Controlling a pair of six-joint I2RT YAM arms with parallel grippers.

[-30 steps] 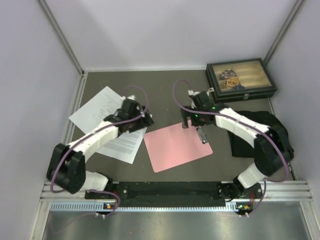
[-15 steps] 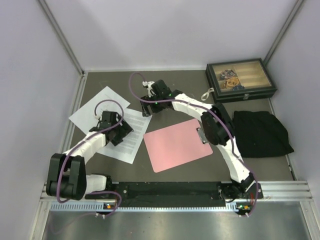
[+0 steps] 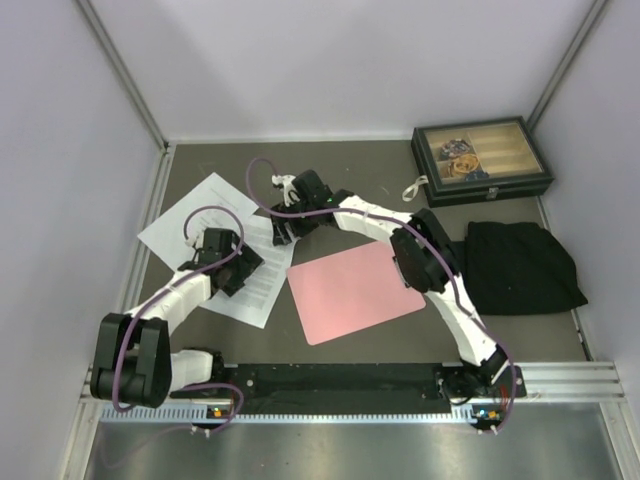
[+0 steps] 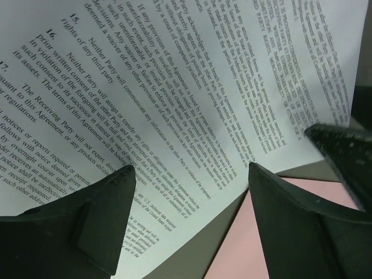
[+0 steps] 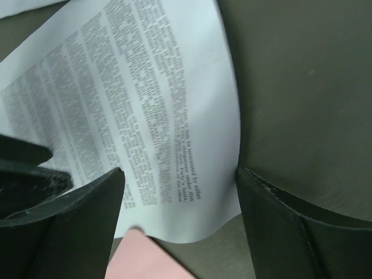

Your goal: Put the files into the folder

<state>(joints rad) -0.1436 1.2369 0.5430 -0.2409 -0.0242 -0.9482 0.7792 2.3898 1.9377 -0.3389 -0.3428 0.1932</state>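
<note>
Starting upper left of top view: sparse sheet (image 3: 195, 215) lies flat, nothing on it. L gripper (image 4: 189, 174) has jaws spread, nothing held, low over dense sheet (image 4: 174, 87); I can read "16. Neither Party will assign or transfer any rights" & "The Receiving Party". R gripper (image 5: 180, 174) is also wide apart & empty, straddling that sheet's corner beside pink folder (image 3: 355, 290), centre frame. Prob both are set there to drag it across. Neither sheet in folder yet

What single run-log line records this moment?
left gripper open over dense-text sheet | right gripper open over its edge | folder holds no sheet
</note>
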